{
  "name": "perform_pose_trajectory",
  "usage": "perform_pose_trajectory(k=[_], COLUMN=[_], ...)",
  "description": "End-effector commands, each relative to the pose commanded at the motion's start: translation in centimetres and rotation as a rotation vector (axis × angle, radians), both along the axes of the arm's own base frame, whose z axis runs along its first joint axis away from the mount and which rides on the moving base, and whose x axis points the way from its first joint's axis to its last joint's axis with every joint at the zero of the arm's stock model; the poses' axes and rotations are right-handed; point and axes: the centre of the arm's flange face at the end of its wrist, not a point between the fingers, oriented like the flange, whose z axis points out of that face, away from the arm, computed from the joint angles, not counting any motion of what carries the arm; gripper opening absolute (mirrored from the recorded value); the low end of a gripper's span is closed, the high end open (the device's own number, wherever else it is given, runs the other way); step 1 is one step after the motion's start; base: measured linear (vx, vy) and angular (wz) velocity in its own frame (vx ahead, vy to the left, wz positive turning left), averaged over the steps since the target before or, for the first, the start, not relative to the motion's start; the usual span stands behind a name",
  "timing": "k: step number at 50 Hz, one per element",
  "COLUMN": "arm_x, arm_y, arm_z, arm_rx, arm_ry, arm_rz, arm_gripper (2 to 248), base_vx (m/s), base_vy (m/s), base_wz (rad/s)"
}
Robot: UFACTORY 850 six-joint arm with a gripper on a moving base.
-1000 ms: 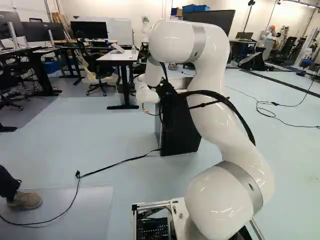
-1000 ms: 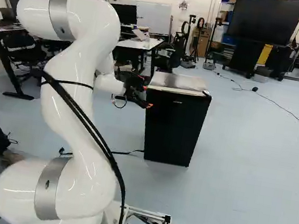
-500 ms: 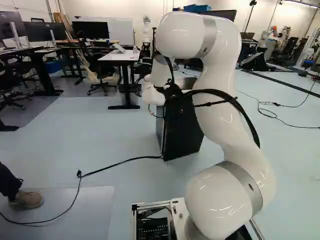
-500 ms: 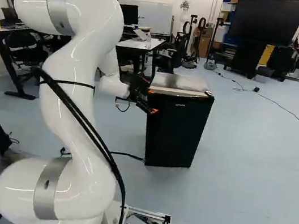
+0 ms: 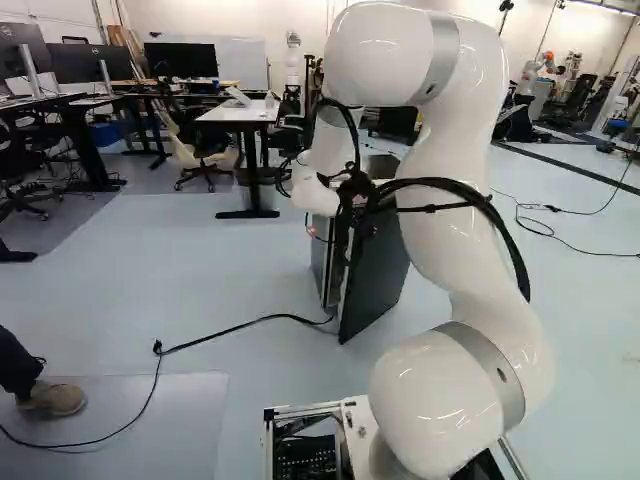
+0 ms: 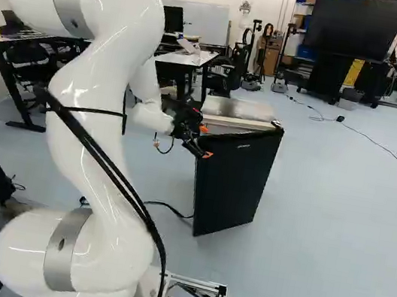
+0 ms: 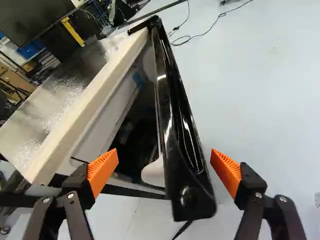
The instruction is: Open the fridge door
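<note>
- The pale blue-grey, smooth floor (image 6: 329, 231) runs all around the fridge, and I see it in each of my three views.
- My glossy white, thick-jointed arm (image 5: 465, 200) rises on the near side of the fridge, bending over so its wrist hangs just beside the fridge's upper part.
- The boxy black fridge (image 6: 234, 109), with its pale-rimmed, metallic grey top, stands upright on the floor, its dark interior partly showing from the wrist.
- The flat black fridge door (image 6: 239, 178) stands ajar on the fridge's near side, its free edge swung out toward my arm (it looks glossy as piano lacquer from the wrist).
- The black two-fingered gripper (image 6: 206, 141) is at the fridge's upper near corner. In the wrist view it is released, fingers wide apart, the door's edge running between them. The orange pads (image 7: 103, 172) aren't clamped on anything; whether the one outside the door brushes it, I can't tell.
- A thin black cord (image 5: 240, 325) lies on the floor, trailing away from the fridge's foot toward the left of the left base view.
</note>
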Motion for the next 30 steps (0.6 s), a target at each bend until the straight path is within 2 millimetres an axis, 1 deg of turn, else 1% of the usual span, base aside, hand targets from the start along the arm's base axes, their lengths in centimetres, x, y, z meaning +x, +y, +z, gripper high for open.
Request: perform_pose_trajectory(k=[30], arm_x=[-5.8], arm_y=[-3.5], arm_z=[-0.3], arm_rx=[0.048], arm_ry=[0.059], arm_rz=[-0.217], arm_gripper=[247], base_vx=[0.000], base_vy=[0.000], base_wz=[0.000])
